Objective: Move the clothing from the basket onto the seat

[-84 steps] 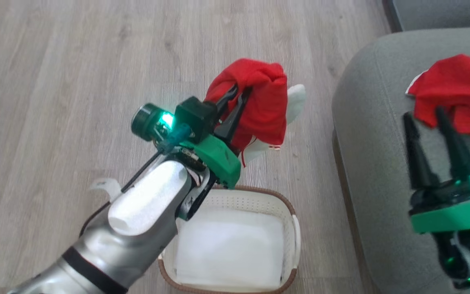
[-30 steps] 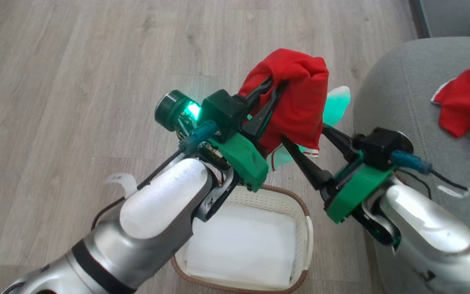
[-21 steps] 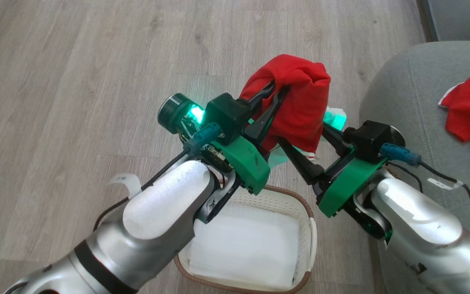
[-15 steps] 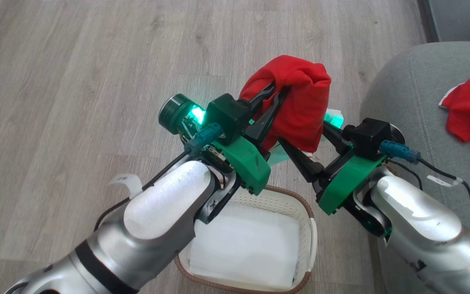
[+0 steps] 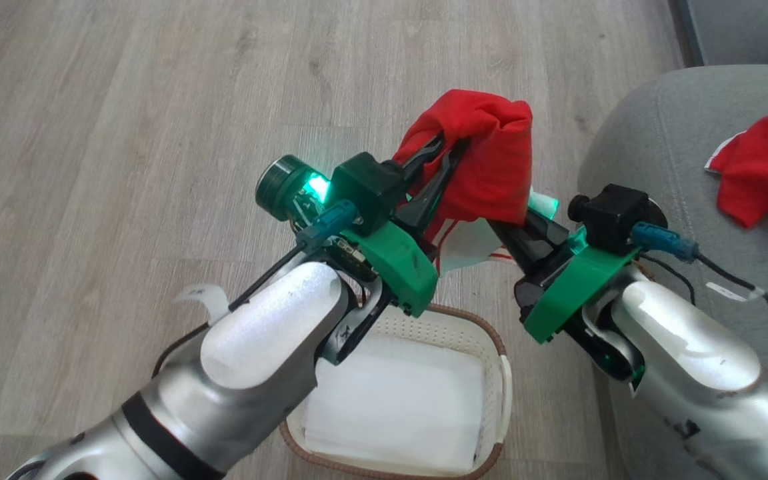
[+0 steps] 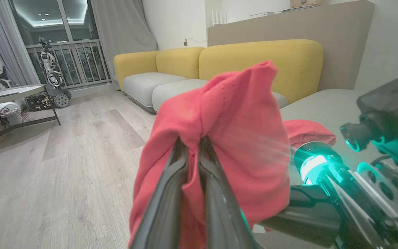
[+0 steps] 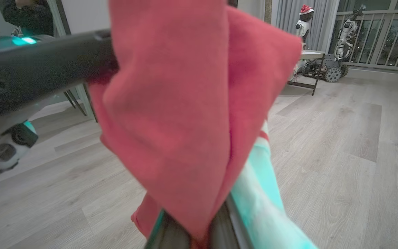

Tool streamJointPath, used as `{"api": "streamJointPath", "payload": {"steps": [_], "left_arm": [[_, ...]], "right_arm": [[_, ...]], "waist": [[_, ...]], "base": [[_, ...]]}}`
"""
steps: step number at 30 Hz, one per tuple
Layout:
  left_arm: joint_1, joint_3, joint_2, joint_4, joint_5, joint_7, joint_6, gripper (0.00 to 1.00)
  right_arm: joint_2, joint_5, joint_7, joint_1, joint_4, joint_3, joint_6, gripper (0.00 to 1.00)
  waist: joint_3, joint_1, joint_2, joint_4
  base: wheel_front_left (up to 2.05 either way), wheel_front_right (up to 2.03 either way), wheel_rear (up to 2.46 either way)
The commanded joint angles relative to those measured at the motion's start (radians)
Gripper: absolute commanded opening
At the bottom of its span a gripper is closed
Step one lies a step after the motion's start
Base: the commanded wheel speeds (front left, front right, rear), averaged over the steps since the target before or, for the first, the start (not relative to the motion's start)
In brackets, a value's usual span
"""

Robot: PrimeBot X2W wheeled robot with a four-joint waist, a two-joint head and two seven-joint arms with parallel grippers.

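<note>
Left tool [image 5: 447, 143]: all but closed, pinching top fold of garment [image 5: 484, 160]. Holds it up over the floor [image 5: 124, 133], just past the basket [image 5: 474, 328]. In left wrist view, fingers [image 6: 169, 197] pressed together with red cloth caught between.

Right tool [image 5: 501, 227]: closed as well, tips buried under the garment's lower edge. Grips red cloth next to a white striped panel, tinted green by the tool's light. In right wrist view, both fingers tight together at the bottom with cloth rising straight out of them.

Hangs bunched between the two tools, touching neither basket nor seat [image 5: 657, 147].

Basket: on the floor below the left forearm, flat white sheet [image 5: 397, 407] inside.

Seat: to the right, near the basket. Carries second garment [image 5: 764, 173], crumpled, well apart from both tools.
</note>
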Motion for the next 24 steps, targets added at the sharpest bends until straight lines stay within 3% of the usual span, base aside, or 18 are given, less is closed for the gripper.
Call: {"api": "streamJointPath", "payload": {"steps": [1, 2, 4, 6, 7, 17, 24], "left_arm": [[-0.046, 0.034, 0.015, -0.024, -0.008, -0.009, 0.003, 0.0], [-0.044, 0.034, 0.016, -0.024, -0.01, -0.01, 0.004, 0.0], [-0.039, 0.033, 0.019, -0.022, -0.012, -0.009, 0.006, 0.24], [-0.033, 0.033, 0.023, -0.02, -0.016, -0.009, 0.007, 0.57], [-0.03, 0.034, 0.024, -0.02, -0.018, -0.009, 0.008, 1.0], [-0.012, 0.028, 0.036, -0.026, -0.025, -0.001, 0.021, 1.0], [-0.004, 0.025, 0.044, -0.03, -0.025, -0.007, 0.03, 1.0]], "right_arm": [[0.001, 0.0, -0.005, -0.003, -0.033, -0.02, 0.0, 0.0], [0.001, 0.0, -0.005, 0.0, -0.035, -0.027, 0.0, 0.0], [-0.001, -0.001, -0.005, 0.007, -0.039, -0.041, 0.0, 0.0], [-0.001, -0.002, -0.005, 0.016, -0.04, -0.056, 0.0, 0.0], [-0.001, -0.003, -0.005, 0.019, -0.041, -0.065, 0.0, 0.0], [-0.011, -0.018, -0.005, 0.044, -0.063, -0.163, 0.0, 0.0], [-0.041, -0.021, -0.005, 0.072, -0.105, -0.248, 0.0, 0.0]], "waist": [[-0.003, 0.0, -0.0001, -0.002], [-0.004, 0.0, -0.0001, -0.004], [-0.005, 0.0, -0.0001, -0.006], [-0.006, 0.0, -0.0001, -0.01], [-0.005, 0.0, -0.0001, -0.012], [0.006, 0.0, -0.0001, -0.042], [0.014, 0.0, -0.0001, -0.104]], "base": [[0.0, 0.0, 0.0], [0.0, 0.0, 0.0], [0.0, 0.0, 0.0], [0.0, 0.0, 0.0], [0.0, 0.0, 0.0], [0.0, 0.0, 0.0], [0.0, 0.0, 0.0]]}}
